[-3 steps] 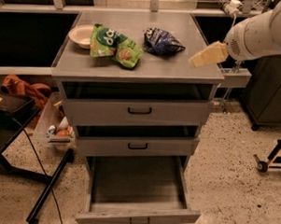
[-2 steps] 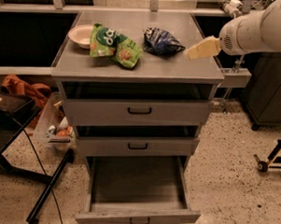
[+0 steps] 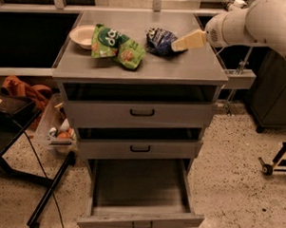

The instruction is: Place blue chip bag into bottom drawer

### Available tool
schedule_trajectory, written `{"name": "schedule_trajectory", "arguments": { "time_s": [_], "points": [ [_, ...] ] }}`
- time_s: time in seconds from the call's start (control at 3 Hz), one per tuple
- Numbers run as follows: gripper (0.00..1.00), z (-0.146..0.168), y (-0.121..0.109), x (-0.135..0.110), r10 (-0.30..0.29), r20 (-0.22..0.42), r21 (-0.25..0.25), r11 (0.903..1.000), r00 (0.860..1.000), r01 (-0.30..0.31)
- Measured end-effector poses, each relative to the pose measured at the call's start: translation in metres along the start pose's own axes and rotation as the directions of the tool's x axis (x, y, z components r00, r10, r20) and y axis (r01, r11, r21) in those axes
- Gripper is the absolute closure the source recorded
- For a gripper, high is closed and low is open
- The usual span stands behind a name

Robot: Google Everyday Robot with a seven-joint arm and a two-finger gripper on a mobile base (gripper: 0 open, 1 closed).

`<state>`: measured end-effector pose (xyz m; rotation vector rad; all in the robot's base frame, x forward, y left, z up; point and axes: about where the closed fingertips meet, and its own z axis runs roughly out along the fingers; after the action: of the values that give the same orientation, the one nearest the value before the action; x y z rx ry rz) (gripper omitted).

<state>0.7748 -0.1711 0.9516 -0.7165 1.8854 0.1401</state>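
— Gripper (image 3: 180,44) has moved left; its tan tip now sits right at the right edge of the blue chip bag (image 3: 158,40). Spread or pressed together, I cannot tell.
— Where does the bag lie?
— On the grey cabinet top (image 3: 150,66). Green snack bag (image 3: 115,45) is near its left; bottom drawer (image 3: 138,221) stands pulled open, well below it.

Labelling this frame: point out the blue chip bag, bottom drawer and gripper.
blue chip bag (image 3: 158,40), camera view, crumpled middle.
bottom drawer (image 3: 176,222), camera view, front panel.
gripper (image 3: 177,46), camera view, tip end, beside the bag.
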Motion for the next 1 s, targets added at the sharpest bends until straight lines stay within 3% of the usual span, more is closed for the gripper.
{"name": "schedule_trajectory", "arguments": {
  "time_s": [0.33, 1.0],
  "points": [
    [0.0, 0.036, 0.006, -0.005, -0.047, -0.022, -0.152, 0.9875, 0.999, 0.043],
    [0.0, 0.054, 0.007, -0.002, -0.045, -0.029, -0.147, 0.9884, 0.999, 0.04]
  ]
}}
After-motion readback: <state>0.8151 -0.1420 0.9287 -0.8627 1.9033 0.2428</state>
